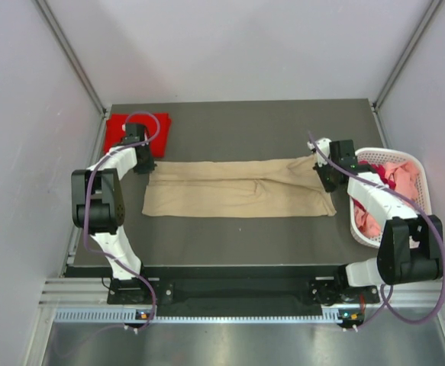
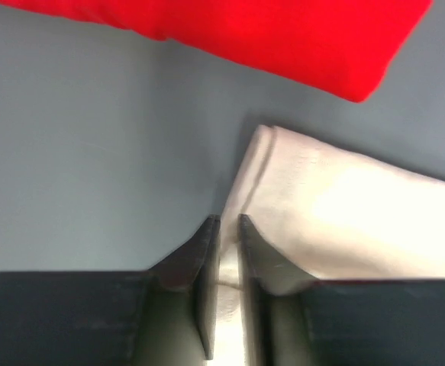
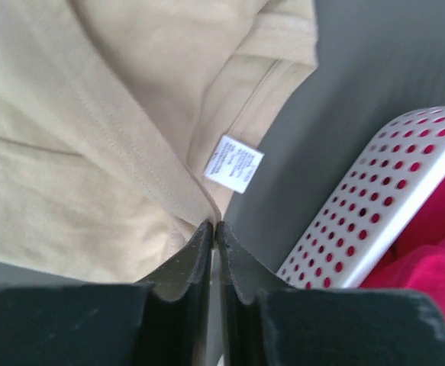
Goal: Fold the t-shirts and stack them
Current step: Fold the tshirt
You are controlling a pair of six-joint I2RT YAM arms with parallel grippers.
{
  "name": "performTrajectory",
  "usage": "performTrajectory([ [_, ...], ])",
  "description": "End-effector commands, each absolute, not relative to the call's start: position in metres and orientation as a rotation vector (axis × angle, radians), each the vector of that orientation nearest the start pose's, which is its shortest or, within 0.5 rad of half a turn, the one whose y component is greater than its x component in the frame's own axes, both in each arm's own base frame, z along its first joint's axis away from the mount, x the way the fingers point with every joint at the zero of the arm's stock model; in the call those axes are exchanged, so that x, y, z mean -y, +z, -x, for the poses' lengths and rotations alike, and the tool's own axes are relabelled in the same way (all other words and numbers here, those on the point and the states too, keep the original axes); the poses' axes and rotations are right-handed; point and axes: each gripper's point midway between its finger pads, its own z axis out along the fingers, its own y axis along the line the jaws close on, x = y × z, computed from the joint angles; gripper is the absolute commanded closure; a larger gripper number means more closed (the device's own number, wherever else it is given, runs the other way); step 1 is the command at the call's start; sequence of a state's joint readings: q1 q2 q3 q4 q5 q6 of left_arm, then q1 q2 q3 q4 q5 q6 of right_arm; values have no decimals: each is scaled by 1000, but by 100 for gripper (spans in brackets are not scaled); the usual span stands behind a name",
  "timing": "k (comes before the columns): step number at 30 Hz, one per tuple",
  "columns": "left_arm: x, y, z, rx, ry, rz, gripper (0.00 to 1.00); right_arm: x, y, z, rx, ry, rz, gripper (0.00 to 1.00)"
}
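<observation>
A tan t-shirt (image 1: 237,188) lies stretched across the middle of the dark table, folded lengthwise. My left gripper (image 1: 144,166) is shut on its far left corner; in the left wrist view the tan cloth (image 2: 344,206) sits pinched between the fingers (image 2: 228,229). My right gripper (image 1: 324,172) is shut on its right edge, by the neck hem and white label (image 3: 233,163); the tan cloth (image 3: 92,137) fills the right wrist view's left. A folded bright red t-shirt (image 1: 137,131) lies at the far left, also in the left wrist view (image 2: 283,38).
A white slotted basket (image 1: 358,217) at the table's right edge holds pink and red shirts (image 1: 401,179); its wall (image 3: 375,206) shows close to the right gripper. Grey enclosure walls stand on both sides and behind.
</observation>
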State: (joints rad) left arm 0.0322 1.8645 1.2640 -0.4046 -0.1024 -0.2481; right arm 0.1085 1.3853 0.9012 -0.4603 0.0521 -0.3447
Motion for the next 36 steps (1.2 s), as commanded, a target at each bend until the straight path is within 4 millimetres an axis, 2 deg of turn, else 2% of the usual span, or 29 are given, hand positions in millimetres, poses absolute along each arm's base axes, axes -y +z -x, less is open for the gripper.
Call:
performTrajectory([
  [1,-38,75,-435,-2442,122,465,72,-13,88,-319,-2494,-217,614,85],
  [3,-40,82,-432,-2435,137,485,67,-20,92,-315,-2499,-194,635,80],
  [5,-46,94,-432,-2406,168,515,59,-24,108,-319,-2464,-167,620,74],
  [6,-44,99,-433,-2395,155,524,57,-29,111,-316,-2466,-131,632,71],
  [7,-41,102,-434,-2390,131,518,56,-34,125,-321,-2431,-109,625,68],
  [9,-29,107,-435,-2391,44,492,54,-49,136,-326,-2394,-29,618,66],
  [11,-21,104,-435,-2412,-5,479,54,-63,149,-338,-2347,19,572,64],
  [15,-15,89,-427,-2497,-38,479,56,-90,153,-355,-2326,64,483,57],
  [16,-14,87,-427,-2504,-45,471,56,-88,152,-364,-2336,28,432,55],
  [19,-12,72,-419,-2563,-42,476,56,-100,147,-379,-2371,85,332,55],
  [22,-13,53,-411,-2622,-22,479,57,-116,129,-377,-2452,171,307,55],
  [24,-14,44,-410,-2641,-13,472,58,-123,122,-377,-2453,164,309,57],
  [26,-16,32,-405,-2674,10,482,63,-122,108,-370,-2481,166,301,61],
  [28,-19,25,-403,-2695,39,496,67,-111,94,-366,-2509,92,270,63],
  [32,-29,35,-410,-2654,112,542,72,-102,75,-357,-2559,49,255,65],
  [35,-32,53,-418,-2604,116,556,69,-110,78,-364,-2519,100,340,64],
  [36,-34,57,-419,-2594,127,562,67,-118,80,-365,-2511,170,374,63],
])
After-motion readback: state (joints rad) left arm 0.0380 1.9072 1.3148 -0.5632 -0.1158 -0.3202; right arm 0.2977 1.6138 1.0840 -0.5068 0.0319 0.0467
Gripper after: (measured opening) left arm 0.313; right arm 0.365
